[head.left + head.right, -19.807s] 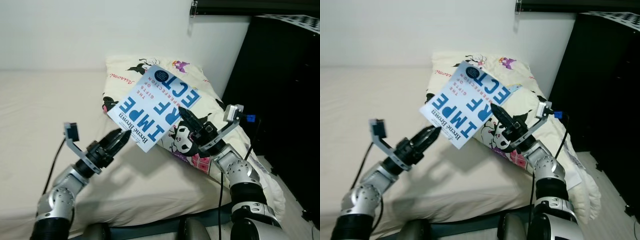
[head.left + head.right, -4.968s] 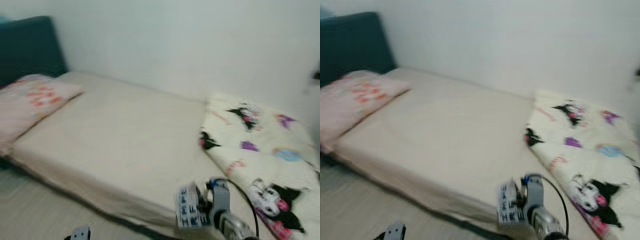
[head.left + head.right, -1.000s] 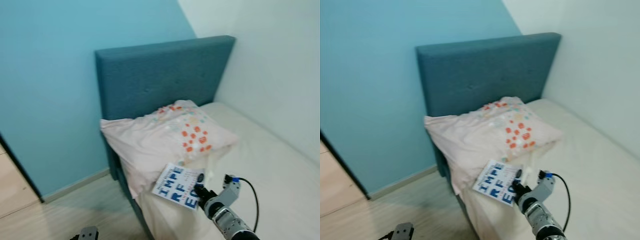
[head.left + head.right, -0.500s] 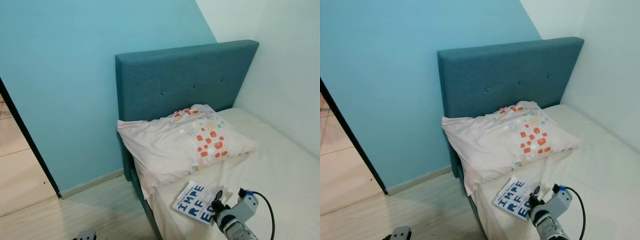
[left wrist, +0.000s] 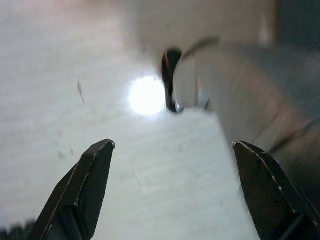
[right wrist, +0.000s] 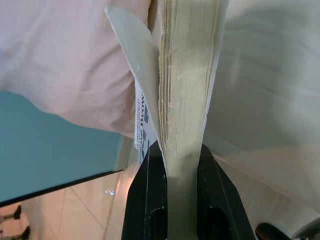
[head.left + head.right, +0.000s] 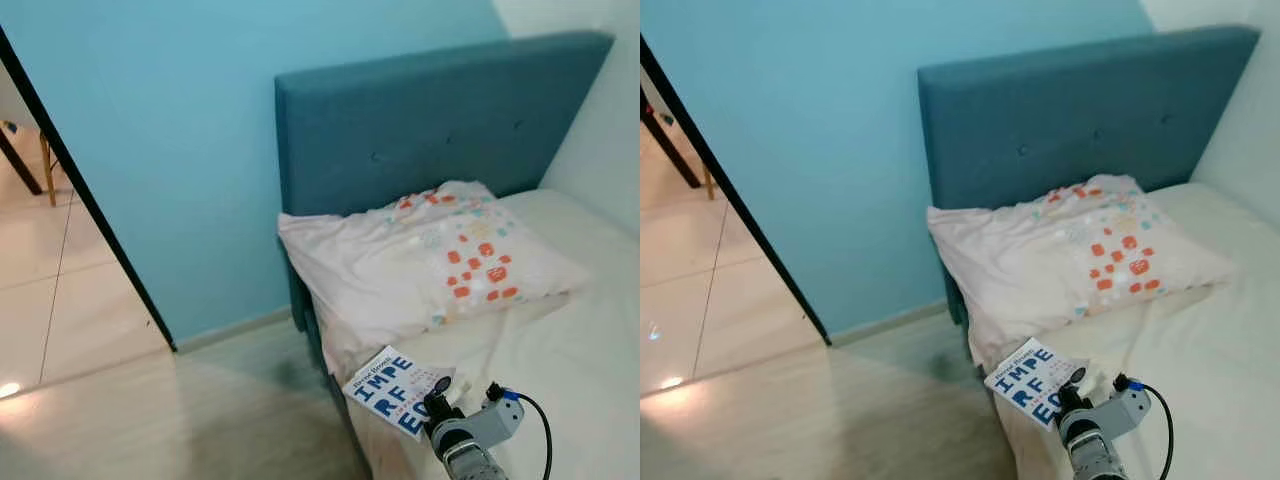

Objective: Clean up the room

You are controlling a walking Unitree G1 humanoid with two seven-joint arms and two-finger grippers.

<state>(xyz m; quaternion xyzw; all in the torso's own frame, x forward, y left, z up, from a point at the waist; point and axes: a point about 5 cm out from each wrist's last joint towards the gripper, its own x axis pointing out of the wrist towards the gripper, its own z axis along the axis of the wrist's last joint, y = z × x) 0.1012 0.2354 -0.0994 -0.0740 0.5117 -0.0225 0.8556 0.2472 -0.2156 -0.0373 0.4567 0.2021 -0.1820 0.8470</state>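
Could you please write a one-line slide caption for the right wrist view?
Right claw shut on a paperback book, page edges facing the camera, above pillow and bed.

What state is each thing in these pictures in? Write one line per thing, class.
Book: closed, front cover bowing away from the pages, held above the bed's corner.
Right gripper: shut on the book's page edge.
Left gripper: open, holding nothing, over the floor.
Pillow: lying against the headboard, rumpled.
Bed: sheet on, slightly creased.
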